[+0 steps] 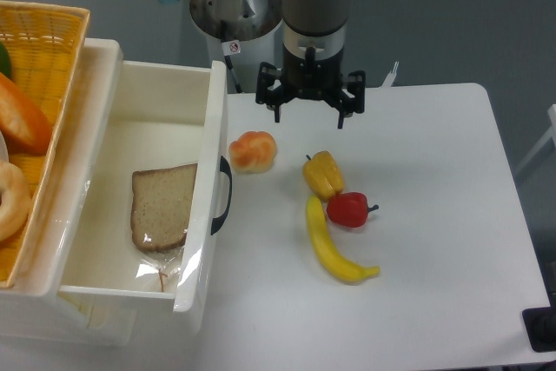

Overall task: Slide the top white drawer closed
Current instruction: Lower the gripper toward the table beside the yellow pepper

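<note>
Nothing done yet: top white drawer (139,206) is sitting fully pulled out, bread inside; gripper (310,103) is hovering apart over the table, fingers spread, holding nothing.

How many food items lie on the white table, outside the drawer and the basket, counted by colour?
Yellow: 2, the banana and the yellow pepper
Red: 1, the red pepper
Orange-yellow: 1, the round bread roll
Total: 4
</note>
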Tool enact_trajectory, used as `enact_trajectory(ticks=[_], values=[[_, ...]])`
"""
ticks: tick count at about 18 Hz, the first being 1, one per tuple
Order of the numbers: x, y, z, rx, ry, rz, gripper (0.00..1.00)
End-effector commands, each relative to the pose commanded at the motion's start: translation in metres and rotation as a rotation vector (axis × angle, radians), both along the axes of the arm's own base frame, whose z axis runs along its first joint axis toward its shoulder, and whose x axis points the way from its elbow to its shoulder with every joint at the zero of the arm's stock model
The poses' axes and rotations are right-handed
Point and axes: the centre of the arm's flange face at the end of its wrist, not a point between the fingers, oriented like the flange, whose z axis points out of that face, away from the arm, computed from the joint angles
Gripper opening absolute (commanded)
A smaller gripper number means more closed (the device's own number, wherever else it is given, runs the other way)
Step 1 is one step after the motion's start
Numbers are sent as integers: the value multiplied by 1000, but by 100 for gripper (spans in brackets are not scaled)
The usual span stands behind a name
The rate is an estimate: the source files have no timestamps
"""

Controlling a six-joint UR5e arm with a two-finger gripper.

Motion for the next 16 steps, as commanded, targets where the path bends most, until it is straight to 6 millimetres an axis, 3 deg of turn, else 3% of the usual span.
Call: enact_trajectory(ticks=[6,11,16], values=[[-15,-6,-4,4,12,26,100],[-16,-15,-25,-21,-14,62,100],[-42,-33,-32,-11,-14,146,100]])
